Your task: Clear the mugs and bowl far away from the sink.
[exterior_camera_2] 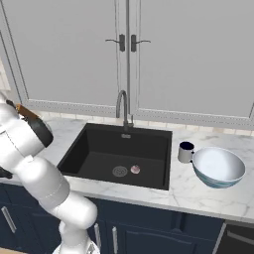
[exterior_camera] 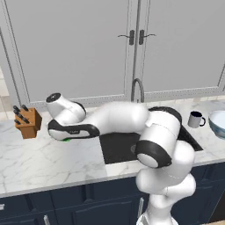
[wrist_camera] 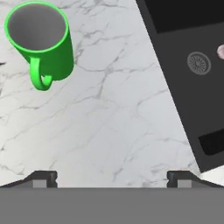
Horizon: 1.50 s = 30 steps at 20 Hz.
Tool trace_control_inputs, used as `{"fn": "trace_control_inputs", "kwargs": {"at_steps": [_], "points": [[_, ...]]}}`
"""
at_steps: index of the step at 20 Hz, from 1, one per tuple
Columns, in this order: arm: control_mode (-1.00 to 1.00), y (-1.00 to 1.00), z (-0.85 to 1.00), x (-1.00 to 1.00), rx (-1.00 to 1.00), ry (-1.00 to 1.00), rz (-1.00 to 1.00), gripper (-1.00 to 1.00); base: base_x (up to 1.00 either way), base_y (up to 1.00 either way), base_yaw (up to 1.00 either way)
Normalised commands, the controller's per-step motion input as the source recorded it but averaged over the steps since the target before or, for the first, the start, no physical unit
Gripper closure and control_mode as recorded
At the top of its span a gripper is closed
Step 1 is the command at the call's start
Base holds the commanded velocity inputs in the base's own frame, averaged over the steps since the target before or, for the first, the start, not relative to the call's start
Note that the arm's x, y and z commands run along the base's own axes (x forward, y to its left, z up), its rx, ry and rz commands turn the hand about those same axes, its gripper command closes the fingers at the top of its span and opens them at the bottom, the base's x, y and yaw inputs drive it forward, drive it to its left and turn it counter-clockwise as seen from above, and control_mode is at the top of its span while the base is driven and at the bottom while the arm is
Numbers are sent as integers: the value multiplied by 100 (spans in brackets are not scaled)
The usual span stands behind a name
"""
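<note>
While spread wide over bare marble counter (wrist_camera: pixel 109 131), gripper (wrist_camera: pixel 112 177) holding nothing. Green mug (wrist_camera: pixel 41 41) upright at upper left of hand view, apart from fingertips (wrist_camera: pixel 43 177). Black sink (exterior_camera_2: pixel 119 154) mid-frame; navy-lined mug (exterior_camera_2: pixel 185 152) touching bowl (exterior_camera_2: pixel 218 167) at its right.

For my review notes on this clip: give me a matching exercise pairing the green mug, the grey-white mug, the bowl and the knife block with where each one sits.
Things:
1. green mug
2. grey-white mug
3. bowl
4. knife block

Places:
A. far end of the counter, beyond the other mug from the sink
B. counter on the opposite side of the sink from the bowl, upright, under the open gripper
C. by the wall, at the left end of the counter
D. beside the sink rim, touching or nearly touching the bowl

Pairs: 1-B, 2-D, 3-A, 4-C
</note>
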Motion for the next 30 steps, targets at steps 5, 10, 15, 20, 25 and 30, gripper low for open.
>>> {"fn": "trace_control_inputs", "kwargs": {"at_steps": [5, 10, 15, 20, 25, 30], "points": [[-100, 0, -17, 23, 0, -8, 0, -100, 0, 0, 0], [-100, 0, -24, 31, 1, -6, 0, -100, 0, 0, 0], [-100, 4, -15, 30, 1, -4, 0, -100, 0, 0, 0], [-100, 17, -15, 27, 0, 0, 0, -100, 0, 0, 0], [-100, 11, -11, 36, 0, 0, 0, -100, 0, 0, 0], [-100, 10, -18, 42, 1, 0, 0, -100, 0, 0, 0]]}}
